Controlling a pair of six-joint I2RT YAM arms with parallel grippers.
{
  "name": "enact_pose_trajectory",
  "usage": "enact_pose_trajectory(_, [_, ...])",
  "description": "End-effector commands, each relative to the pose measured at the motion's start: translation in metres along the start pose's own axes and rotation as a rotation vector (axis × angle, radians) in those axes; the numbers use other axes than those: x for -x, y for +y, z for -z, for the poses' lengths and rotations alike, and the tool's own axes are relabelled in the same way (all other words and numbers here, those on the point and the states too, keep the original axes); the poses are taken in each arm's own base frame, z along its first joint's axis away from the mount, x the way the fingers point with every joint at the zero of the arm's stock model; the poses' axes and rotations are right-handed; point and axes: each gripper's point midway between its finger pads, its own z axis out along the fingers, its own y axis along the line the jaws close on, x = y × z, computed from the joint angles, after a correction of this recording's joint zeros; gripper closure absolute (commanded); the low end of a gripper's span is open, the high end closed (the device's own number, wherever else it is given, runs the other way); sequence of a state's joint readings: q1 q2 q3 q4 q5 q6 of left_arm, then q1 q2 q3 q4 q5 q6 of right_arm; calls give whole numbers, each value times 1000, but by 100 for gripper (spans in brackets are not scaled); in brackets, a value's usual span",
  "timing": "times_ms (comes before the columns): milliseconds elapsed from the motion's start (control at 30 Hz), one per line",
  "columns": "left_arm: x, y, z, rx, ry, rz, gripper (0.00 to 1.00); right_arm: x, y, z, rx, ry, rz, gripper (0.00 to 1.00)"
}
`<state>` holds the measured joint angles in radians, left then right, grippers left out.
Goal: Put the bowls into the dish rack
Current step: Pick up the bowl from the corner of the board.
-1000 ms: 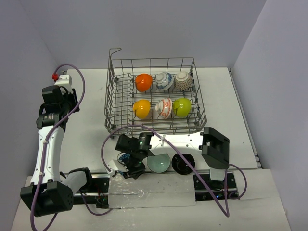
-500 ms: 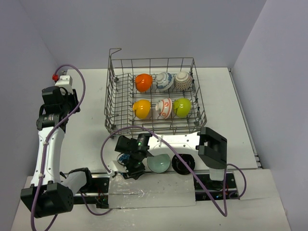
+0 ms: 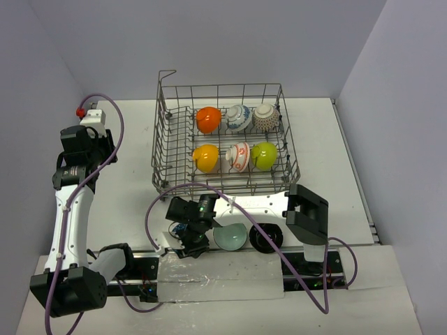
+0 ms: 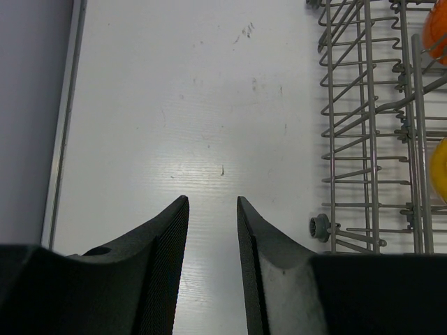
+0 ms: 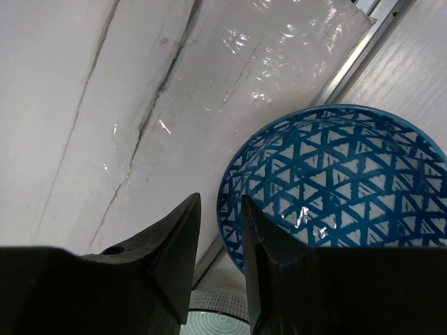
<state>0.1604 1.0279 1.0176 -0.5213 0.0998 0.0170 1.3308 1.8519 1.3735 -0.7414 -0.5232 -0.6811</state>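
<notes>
The grey wire dish rack [image 3: 159, 150] stands at the back centre and holds several bowls: orange [image 3: 208, 119], blue-and-white [image 3: 238, 117], white-patterned [image 3: 265, 116], yellow [image 3: 206, 158], red-and-white [image 3: 238, 155] and lime green [image 3: 264, 155]. Near the front edge lie a blue-patterned bowl [image 5: 335, 181], a pale teal bowl [image 3: 230, 237] and a glossy black bowl [image 3: 266, 238]. My right gripper [image 5: 220, 197] is open and straddles the blue-patterned bowl's left rim, one finger inside and one outside. My left gripper [image 4: 211, 199] is open and empty over bare table, left of the rack [image 4: 363, 139].
A crinkled clear plastic sheet [image 3: 220, 279] covers the near edge between the arm bases. A metal rail [image 5: 363, 49] runs beside it. A purple cable [image 3: 164, 195] loops from the right wrist over the table. The side walls stand close on both sides.
The right arm has shifted slightly left, its gripper settling a little lower over the blue-patterned bowl. The left arm and all the bowls stay where they were.
</notes>
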Motion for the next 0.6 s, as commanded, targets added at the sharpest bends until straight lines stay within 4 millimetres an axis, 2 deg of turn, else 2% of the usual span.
enact_pose_trajectory(0, [11,-5,6,-28,-40,6,60,3,-9,-3,-35,-5,6,63])
enact_pose_trajectory(233, [9,-6,5,-35,-37,6,60,-3,-14,-7,-43,10,-6,65])
enact_pose_trajectory(567, [8,-6,6,-34,-42,5,60,-6,-10,-9,-17,18,-13,67])
